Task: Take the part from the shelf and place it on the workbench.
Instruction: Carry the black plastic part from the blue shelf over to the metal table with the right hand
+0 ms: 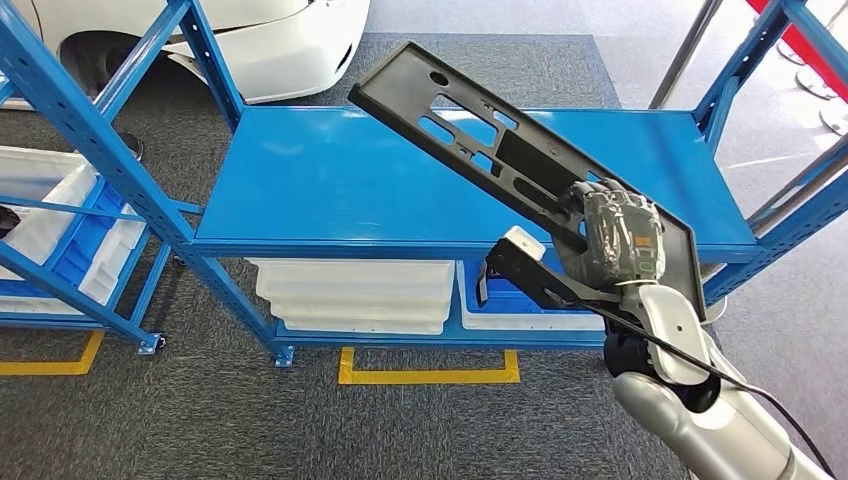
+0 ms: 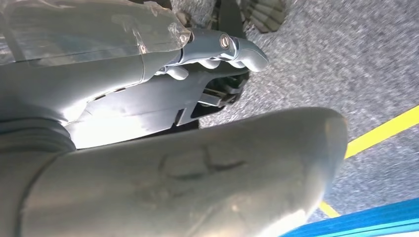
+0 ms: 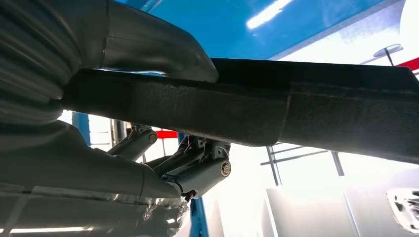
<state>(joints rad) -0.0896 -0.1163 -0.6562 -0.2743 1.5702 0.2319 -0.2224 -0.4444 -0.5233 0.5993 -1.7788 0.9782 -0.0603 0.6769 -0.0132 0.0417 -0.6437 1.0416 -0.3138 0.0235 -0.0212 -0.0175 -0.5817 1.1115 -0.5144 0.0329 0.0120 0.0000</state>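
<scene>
The part (image 1: 470,130) is a long, flat black panel with several cut-outs. It hangs tilted above the blue shelf board (image 1: 320,180), its far end raised toward the back left. My right hand (image 1: 620,235) grips its near end at the shelf's front right. In the right wrist view the panel's edge (image 3: 296,108) runs between the thumb (image 3: 148,44) and the fingers (image 3: 202,173). My left hand (image 2: 197,98) hangs over grey carpet, holding nothing, with its thumb apart from the fingers (image 2: 237,49).
Blue shelf uprights stand at the left (image 1: 90,130) and right (image 1: 760,60). White bins (image 1: 355,295) sit on the lower level, and a blue and white bin (image 1: 60,230) is in the neighbouring rack. Yellow floor marks (image 1: 430,375) lie in front. A white car (image 1: 280,40) is behind.
</scene>
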